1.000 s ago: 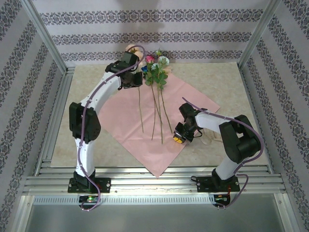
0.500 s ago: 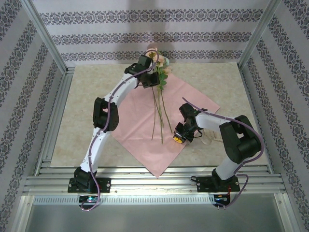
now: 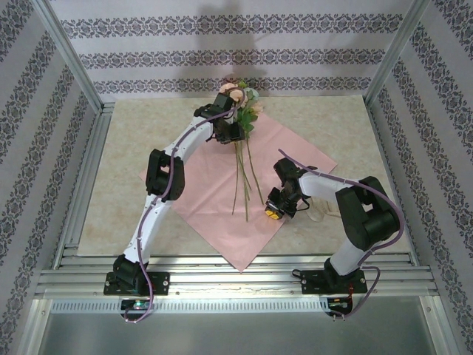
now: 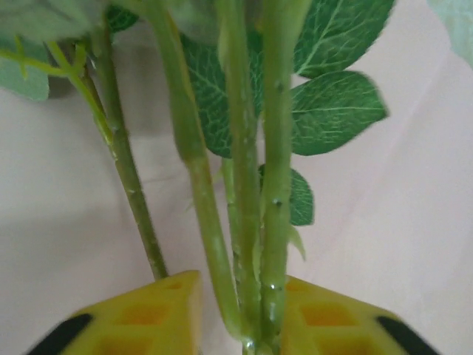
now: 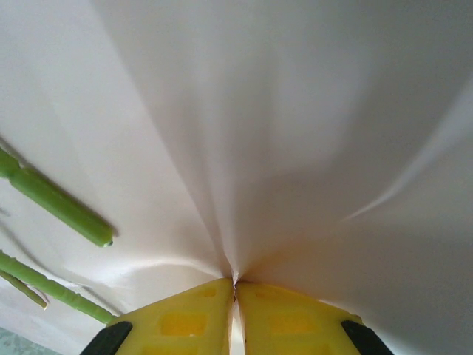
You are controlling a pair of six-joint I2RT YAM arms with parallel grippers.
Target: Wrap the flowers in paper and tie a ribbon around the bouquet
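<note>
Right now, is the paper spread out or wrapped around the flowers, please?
Spread out: the paper lies open under the flowers, their stems uncovered.

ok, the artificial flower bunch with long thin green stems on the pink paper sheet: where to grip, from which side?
Probably the thin green stems just below the green leaves, from above, jaws across them. There they bunch tightly; toward their cut ends they fan apart on the pink paper sheet, and the blooms are bulky. The left gripper straddles that spot.
</note>
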